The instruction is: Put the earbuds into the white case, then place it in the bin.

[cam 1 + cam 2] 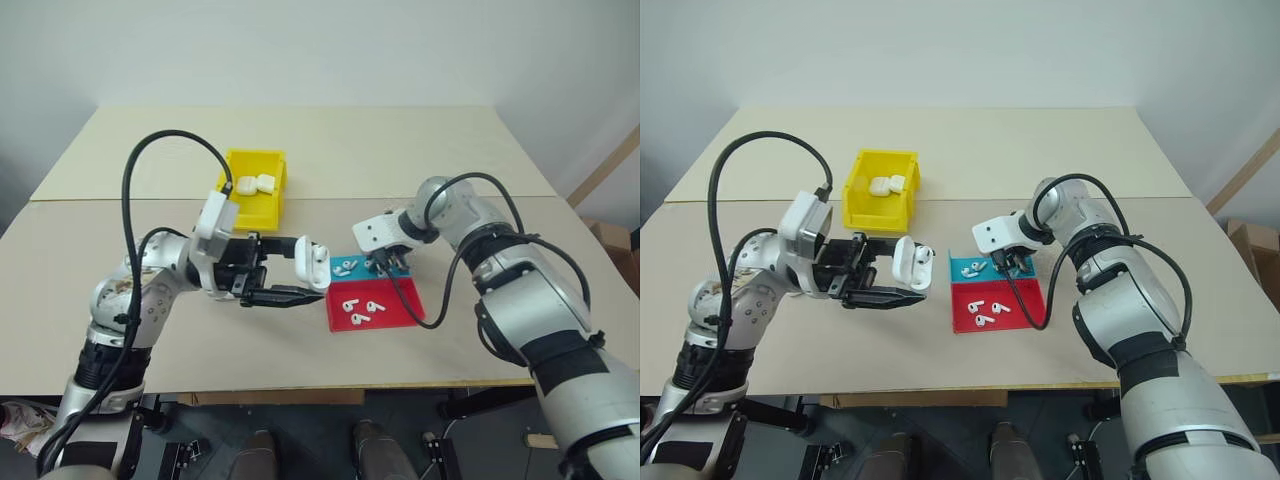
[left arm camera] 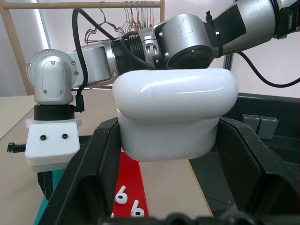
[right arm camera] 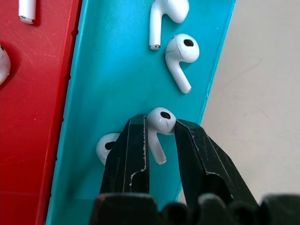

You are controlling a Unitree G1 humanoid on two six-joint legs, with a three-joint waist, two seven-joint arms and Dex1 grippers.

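My left gripper is shut on the white case, holding it above the table just left of the trays. In the left wrist view the case sits between both black fingers. My right gripper points down into the blue tray. In the right wrist view its fingers close on one earbud. Other earbuds lie loose in that tray. More earbuds lie in the red tray. The yellow bin stands behind my left gripper.
White cases lie inside the yellow bin. The red and blue trays sit one behind the other near the table's front middle. A black cable from my right arm loops over the red tray. The table's front edge runs close below the trays.
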